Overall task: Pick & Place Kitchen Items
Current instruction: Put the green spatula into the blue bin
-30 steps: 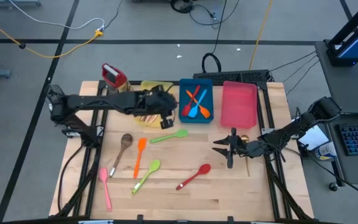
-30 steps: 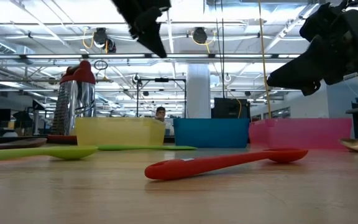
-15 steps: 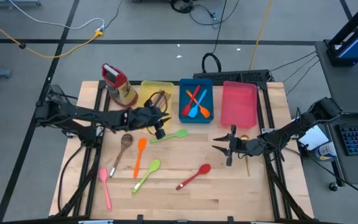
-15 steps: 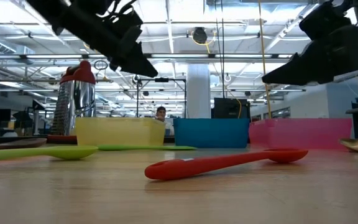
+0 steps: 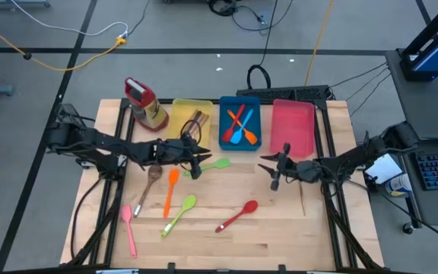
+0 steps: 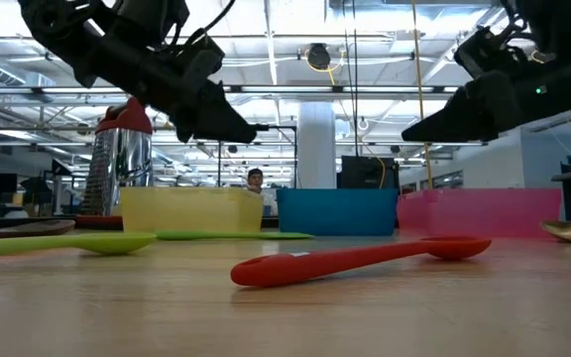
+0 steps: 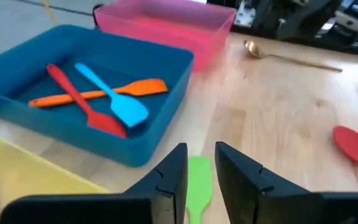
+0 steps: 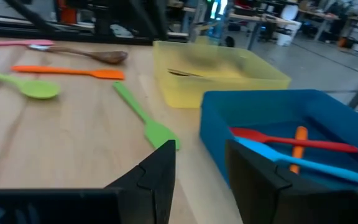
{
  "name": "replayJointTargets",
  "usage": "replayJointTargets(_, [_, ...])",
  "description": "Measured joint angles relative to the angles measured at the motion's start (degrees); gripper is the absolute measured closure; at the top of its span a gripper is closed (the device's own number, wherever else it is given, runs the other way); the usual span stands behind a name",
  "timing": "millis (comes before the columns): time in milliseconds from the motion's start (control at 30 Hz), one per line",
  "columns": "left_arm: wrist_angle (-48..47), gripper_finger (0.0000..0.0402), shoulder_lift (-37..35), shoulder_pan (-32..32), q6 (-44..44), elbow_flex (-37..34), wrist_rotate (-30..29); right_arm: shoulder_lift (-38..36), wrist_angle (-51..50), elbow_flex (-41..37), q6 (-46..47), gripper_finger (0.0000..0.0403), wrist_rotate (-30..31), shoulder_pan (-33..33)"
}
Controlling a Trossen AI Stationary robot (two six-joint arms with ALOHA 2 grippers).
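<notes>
left gripper (image 5: 194, 169) open, over flat green spatula (image 5: 210, 165)

Left claw (image 5: 195, 161) hangs well above the surface, fingers parted, empty; right claw (image 5: 274, 173) faces it, well apart, fingers also spread

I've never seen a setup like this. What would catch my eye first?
Probably the three bright trays in a row at the table's far edge: yellow tray, blue tray holding red, orange and blue utensils, and pink tray. Next, the coloured spoons and spatulas scattered on the wood, like the red spoon. Two dark arms reach in from either side, the left gripper hovering over a green spatula.
</notes>
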Motion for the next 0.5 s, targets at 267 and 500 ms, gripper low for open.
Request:
replayJointTargets(267, [2.9, 0.0314, 5.5, 0.1, -9.8, 0.1, -0.2, 0.0, -0.1, 0.0, 0.0, 0.0273, -0.1, -4.1])
replayJointTargets(500, [2.2, 0.0314, 9.0, 0.1, -9.5, 0.0, 0.7, 0.0, -0.5, 0.0, 0.0, 0.0273, -0.3, -5.9])
